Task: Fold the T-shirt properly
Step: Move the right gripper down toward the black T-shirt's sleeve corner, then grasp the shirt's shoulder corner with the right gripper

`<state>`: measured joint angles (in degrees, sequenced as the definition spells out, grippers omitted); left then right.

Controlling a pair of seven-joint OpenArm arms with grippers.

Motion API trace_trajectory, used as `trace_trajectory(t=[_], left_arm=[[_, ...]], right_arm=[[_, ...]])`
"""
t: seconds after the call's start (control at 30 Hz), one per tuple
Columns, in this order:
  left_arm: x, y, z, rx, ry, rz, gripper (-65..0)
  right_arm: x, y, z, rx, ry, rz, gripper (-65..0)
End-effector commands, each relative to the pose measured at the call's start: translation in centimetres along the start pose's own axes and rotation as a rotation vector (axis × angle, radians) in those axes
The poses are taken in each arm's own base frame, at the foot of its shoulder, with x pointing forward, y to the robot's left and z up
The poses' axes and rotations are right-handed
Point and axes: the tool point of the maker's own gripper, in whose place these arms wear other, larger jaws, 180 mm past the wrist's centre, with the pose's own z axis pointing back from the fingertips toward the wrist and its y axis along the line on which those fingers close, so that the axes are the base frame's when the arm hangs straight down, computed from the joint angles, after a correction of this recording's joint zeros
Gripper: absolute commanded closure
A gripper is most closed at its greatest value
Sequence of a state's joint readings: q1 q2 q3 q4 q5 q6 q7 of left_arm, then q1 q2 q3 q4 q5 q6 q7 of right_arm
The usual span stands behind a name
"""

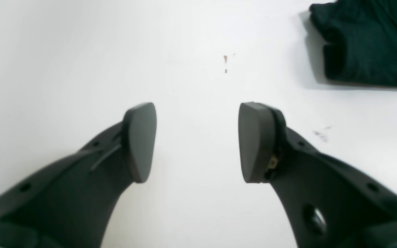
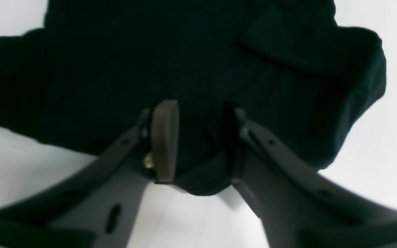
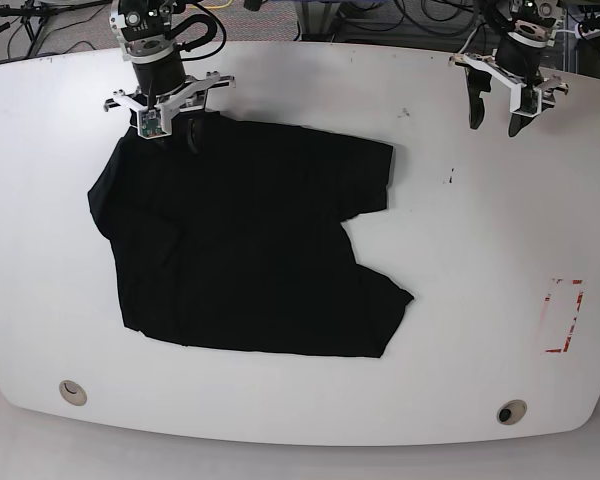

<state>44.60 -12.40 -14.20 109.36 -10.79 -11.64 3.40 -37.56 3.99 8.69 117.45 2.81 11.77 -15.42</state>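
Observation:
The black T-shirt (image 3: 240,240) lies spread and wrinkled on the white table (image 3: 480,250), left of centre. My right gripper (image 3: 180,135) is at its far edge. In the right wrist view that gripper (image 2: 198,137) stands open, its jaws apart on either side of a fold of the T-shirt (image 2: 184,62), whose hem bulges out below them. My left gripper (image 3: 495,118) hangs over bare table at the far right, away from the shirt. In its own view the left gripper (image 1: 197,137) is part open and empty, and a corner of the T-shirt (image 1: 370,44) shows at the upper right.
A red outlined rectangle (image 3: 560,315) is marked near the table's right edge. Two round holes (image 3: 72,392) (image 3: 511,411) sit near the front edge. Cables (image 3: 400,15) lie beyond the far edge. Small dark specks (image 3: 452,178) mark the table right of the shirt.

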Motion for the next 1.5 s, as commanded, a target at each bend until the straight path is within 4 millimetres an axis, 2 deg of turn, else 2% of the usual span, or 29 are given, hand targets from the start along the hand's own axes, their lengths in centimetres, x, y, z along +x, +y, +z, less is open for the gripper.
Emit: trace_trajectory(t=[0.0,0.27,0.33,0.6,0.67,1.0,1.07,1.27,1.33,1.4,1.47], left_arm=[[2.0,0.4,0.5,0.007,-0.061,-0.012,-35.7],[2.6,0.5,0.7,0.011,-0.075,-0.019,-35.6],[3.3,0.4,0.0,0.008,-0.099,-0.01,-35.1],[4.4,0.4,-0.7,0.01,-0.126,-0.004,-35.1],[4.1,0.6,-0.9,0.012,-0.112,-0.001,-35.2],[3.8,0.2,-1.1,-0.001,-0.094,0.005,-35.1],[3.5,0.3,-0.8,0.006,-0.086,0.011,-35.0],[3.2,0.2,-0.8,0.008,-0.076,0.024,-35.1],[3.2,0.2,-0.7,0.012,-0.078,0.026,-35.1],[3.5,0.2,-0.9,0.01,-0.094,0.021,-35.5],[3.6,0.1,-0.9,0.01,-0.097,0.023,-35.5]], right_arm=[[1.2,-0.1,-0.4,0.007,-0.035,0.009,-27.6],[1.8,-0.5,-1.7,0.005,-0.035,0.019,-33.5],[3.0,-0.5,-2.6,0.024,-0.04,0.034,-38.0],[4.0,-0.8,-4.6,0.056,-0.031,0.058,-44.9],[3.3,-1.7,-5.4,0.045,0.008,0.073,-47.0],[3.7,-5.0,-6.1,-0.033,0.01,0.049,-47.0],[4.1,-7.2,-6.0,-0.075,0.002,0.044,-47.6],[4.2,-9.5,-5.9,-0.106,0.01,0.023,-47.7],[4.4,-10.1,-5.9,-0.109,0.014,0.022,-47.8],[5.8,-11.3,-6.2,-0.096,0.006,0.032,-47.5],[6.2,-11.9,-6.2,-0.097,0.015,0.038,-47.6]])
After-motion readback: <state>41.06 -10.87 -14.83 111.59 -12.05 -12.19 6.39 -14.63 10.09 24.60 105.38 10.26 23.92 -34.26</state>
